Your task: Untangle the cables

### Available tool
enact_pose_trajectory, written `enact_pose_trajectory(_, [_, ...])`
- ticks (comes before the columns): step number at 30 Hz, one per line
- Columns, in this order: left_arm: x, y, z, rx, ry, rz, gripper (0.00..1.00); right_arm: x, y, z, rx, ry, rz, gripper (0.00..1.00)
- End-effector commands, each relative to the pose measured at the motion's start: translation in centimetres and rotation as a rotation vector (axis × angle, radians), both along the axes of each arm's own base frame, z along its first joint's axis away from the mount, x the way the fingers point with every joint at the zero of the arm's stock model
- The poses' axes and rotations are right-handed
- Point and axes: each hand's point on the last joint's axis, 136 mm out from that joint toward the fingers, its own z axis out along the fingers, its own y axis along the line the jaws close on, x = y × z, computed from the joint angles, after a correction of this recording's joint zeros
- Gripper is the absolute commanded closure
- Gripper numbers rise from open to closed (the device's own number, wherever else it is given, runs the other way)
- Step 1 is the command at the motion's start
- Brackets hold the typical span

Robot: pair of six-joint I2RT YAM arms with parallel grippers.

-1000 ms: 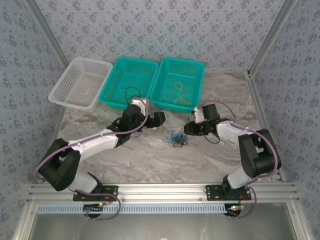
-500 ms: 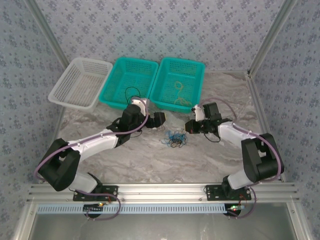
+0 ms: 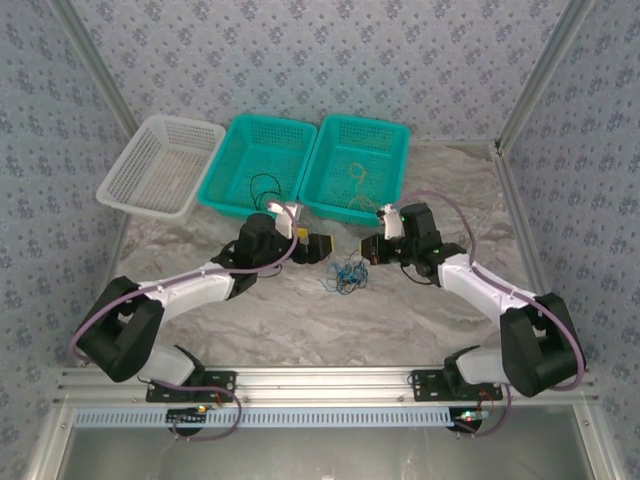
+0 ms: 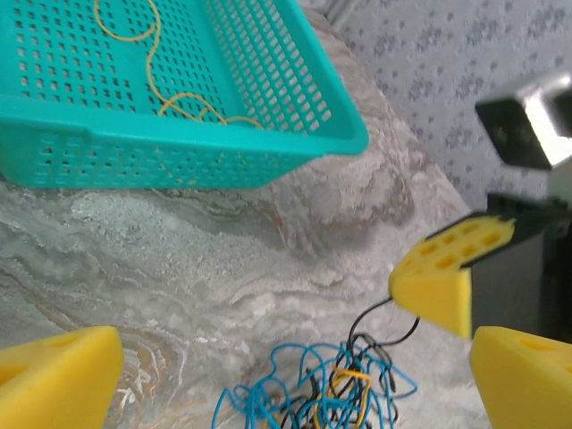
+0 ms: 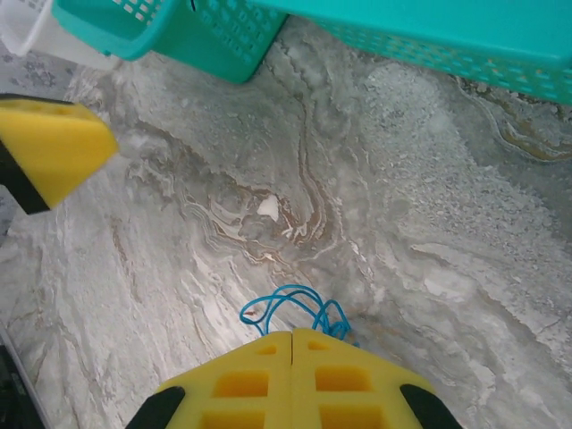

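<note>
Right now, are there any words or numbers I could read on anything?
None: no word, number or sign can be read on the teal baskets, the cables, the table or the wallpaper. The wallpaper's marks are a flower pattern, not letters.

Beneath your left hand (image 3: 319,243) spreads a grey-veined marble tabletop (image 3: 300,310); beyond it and to both sides stand blue-flowered papered walls (image 3: 350,50), edged by aluminium posts (image 3: 535,75).

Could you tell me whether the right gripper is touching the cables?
Touching. The left wrist view shows a black cable emerging right from the tip of the shut right gripper.
</note>
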Motion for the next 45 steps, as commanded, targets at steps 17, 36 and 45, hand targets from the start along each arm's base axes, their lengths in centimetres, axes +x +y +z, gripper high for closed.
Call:
enact_pose_trajectory(17, [-4.5, -1.3, 1.8, 0.093, -0.332, -0.261, 0.01, 0.1, 4.2, 4.1, 0.145, -0.052, -0.088, 1.00])
enact_pose_trajectory(36, [-2.4, -5.8, 0.8, 0.135, -0.480, -0.233, 0.22, -1.0, 5.8, 8.8, 0.278, -0.072, -0.039, 1.00])
enact_pose_trajectory(45, [-1.4, -6.5, 0.6, 0.123, -0.492, -0.155, 0.54, -1.2, 6.1, 9.1, 0.293, -0.079, -0.057, 1.00])
